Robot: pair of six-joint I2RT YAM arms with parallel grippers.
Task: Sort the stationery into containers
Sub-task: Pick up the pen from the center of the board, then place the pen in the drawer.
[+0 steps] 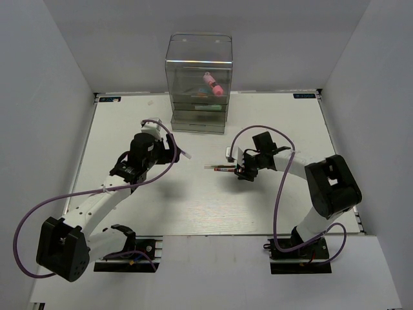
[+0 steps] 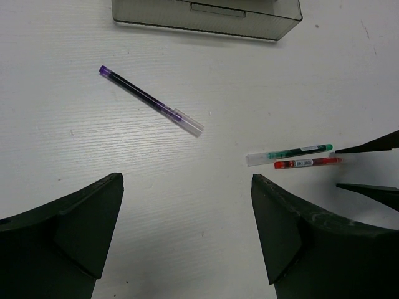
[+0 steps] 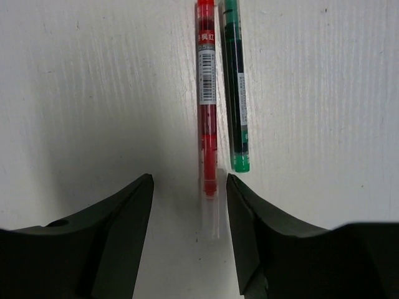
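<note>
Two thin pens lie side by side on the white table: a red pen (image 3: 207, 93) (image 2: 307, 163) and a green pen (image 3: 235, 87) (image 2: 290, 154). My right gripper (image 3: 189, 180) (image 1: 237, 170) is open, low over the table. The red pen's clear end lies between its fingers, close to the right one; they are not shut on it. A purple pen with a clear cap (image 2: 151, 101) (image 1: 188, 156) lies ahead of my left gripper (image 2: 187, 180) (image 1: 170, 154), which is wide open and holds nothing. The containers are grey drawers in a clear cabinet (image 1: 199, 113) at the back, with a pink marker (image 1: 213, 84) inside.
The cabinet's lowest drawer front (image 2: 206, 15) shows at the top of the left wrist view. White walls enclose the table on three sides. Purple cables loop from both arms.
</note>
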